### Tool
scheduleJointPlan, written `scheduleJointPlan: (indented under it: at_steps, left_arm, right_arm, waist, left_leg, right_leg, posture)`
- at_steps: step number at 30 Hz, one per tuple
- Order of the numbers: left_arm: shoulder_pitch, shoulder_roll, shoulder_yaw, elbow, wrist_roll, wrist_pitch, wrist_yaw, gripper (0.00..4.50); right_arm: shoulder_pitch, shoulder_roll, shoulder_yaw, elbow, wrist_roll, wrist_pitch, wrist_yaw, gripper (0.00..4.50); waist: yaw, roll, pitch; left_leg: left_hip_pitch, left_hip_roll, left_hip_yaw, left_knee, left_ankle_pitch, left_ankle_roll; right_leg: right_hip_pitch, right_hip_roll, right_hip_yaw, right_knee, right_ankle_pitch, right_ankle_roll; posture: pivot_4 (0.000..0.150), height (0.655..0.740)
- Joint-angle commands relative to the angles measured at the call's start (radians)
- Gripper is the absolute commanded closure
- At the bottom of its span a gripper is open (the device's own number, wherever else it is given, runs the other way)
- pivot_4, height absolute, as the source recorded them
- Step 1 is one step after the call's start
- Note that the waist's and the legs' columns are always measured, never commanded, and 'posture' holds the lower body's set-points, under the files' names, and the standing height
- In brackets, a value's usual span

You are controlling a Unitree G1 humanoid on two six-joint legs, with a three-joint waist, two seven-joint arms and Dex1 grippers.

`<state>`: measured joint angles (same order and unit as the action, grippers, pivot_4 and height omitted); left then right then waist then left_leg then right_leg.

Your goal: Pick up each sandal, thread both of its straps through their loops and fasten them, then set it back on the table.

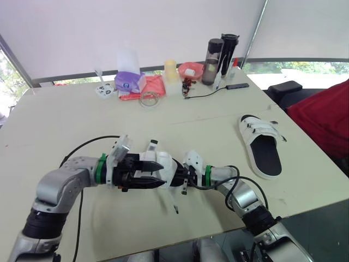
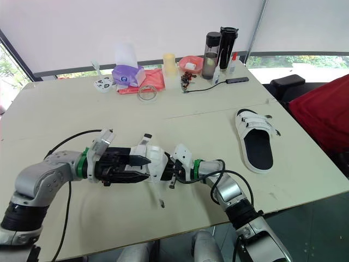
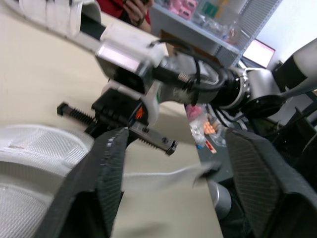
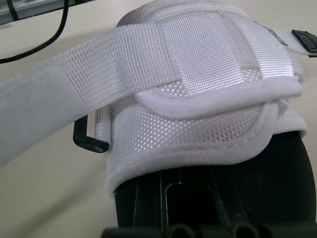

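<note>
Pale worktop (image 1: 65, 120) below a white wall, head view. Sandals, white with black footbed: 2
- flat sandal (image 1: 262, 146): lies on the worktop at the right, well apart from both arms
- held sandal (image 1: 161, 162): near the front middle of the worktop, between the two grippers
- loose strap (image 1: 173, 203): thin end trailing off the held sandal toward the front edge

Grippers: 2
- left gripper (image 1: 155, 176): spread, one black finger across the held sandal's white upper, the other beside it
- right gripper (image 1: 181, 176): against the other end of the held sandal; shut

Back row:
- dark bottles (image 1: 212, 53), 2
- purple tissue box (image 1: 130, 81), 1
- pink bowl (image 1: 191, 69), 1
- clear tape roll (image 1: 149, 99), 1
- black cable (image 1: 210, 93), 1
- red-clad person (image 1: 327, 117) at the right edge

Left wrist view: black fingers (image 3: 106, 183), 2, set wide apart. The loose strap crosses the gap between them. White mesh of the held sandal lies just beside one finger, with the right gripper's body beyond

Right wrist view: held sandal close up, with a white woven band laid slantwise over the upper. Black loop (image 4: 89, 141), 1, at the upper's edge just beside that band; whether the band passes through it cannot be told. Black footbed (image 4: 223, 198) under the upper
</note>
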<state>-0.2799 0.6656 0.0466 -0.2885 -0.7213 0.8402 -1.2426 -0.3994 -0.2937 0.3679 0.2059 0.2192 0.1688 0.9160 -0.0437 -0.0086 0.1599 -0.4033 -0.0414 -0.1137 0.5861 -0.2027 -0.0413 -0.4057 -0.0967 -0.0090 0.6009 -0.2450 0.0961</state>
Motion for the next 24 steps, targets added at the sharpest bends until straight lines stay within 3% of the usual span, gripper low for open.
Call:
scheduleJointPlan:
  at_steps: [1, 7, 11, 18, 24]
  left_arm:
    - [0.052, 0.047, 0.061, -0.052, -0.056, 0.025, 0.018, 1.34]
    - [0.217, 0.123, 0.098, -0.116, -0.103, 0.055, 0.040, 1.34]
    - [0.279, 0.107, 0.060, -0.135, -0.044, -0.011, 0.087, 1.34]
    - [0.292, 0.055, -0.005, -0.057, 0.106, -0.183, 0.164, 1.34]
    - [0.270, 0.001, -0.058, -0.025, 0.121, -0.204, 0.185, 1.34]
  right_arm:
    - [0.036, -0.026, 0.022, 0.172, -0.090, 0.057, -0.036, 4.50]
    - [0.043, -0.037, 0.029, 0.176, -0.092, 0.047, -0.024, 4.50]
    - [0.050, -0.040, 0.029, 0.160, -0.092, 0.051, -0.024, 4.50]
    - [0.073, -0.049, 0.039, 0.126, -0.093, 0.064, -0.018, 4.50]
    - [0.079, -0.051, 0.040, 0.114, -0.092, 0.072, -0.018, 4.50]
  waist:
    - [0.000, 0.000, 0.000]
    - [0.000, 0.001, 0.000]
    - [0.000, 0.003, -0.001]
    - [0.000, 0.004, -0.003]
    - [0.002, 0.004, -0.005]
  left_leg:
    - [0.000, 0.000, 0.000, 0.000, 0.000, 0.000]
    - [0.001, 0.001, 0.001, 0.000, 0.000, 0.000]
    - [-0.002, 0.001, 0.001, 0.000, 0.000, 0.000]
    - [-0.003, 0.001, 0.002, 0.000, 0.000, -0.001]
    - [-0.003, 0.001, 0.002, 0.000, -0.002, -0.003]
  right_leg:
    - [-0.001, 0.000, 0.000, 0.000, 0.000, 0.000]
    - [-0.001, -0.001, 0.000, -0.002, 0.000, 0.000]
    - [-0.003, -0.001, 0.000, -0.005, 0.000, 0.000]
    - [-0.003, -0.001, 0.001, -0.007, 0.000, 0.000]
    - [-0.003, -0.002, 0.001, -0.006, 0.000, 0.000]
  posture:
    - [0.150, 0.7400]
    - [0.150, 0.7400]
    - [0.150, 0.7400]
    - [0.150, 0.7400]
    - [0.150, 0.7400]
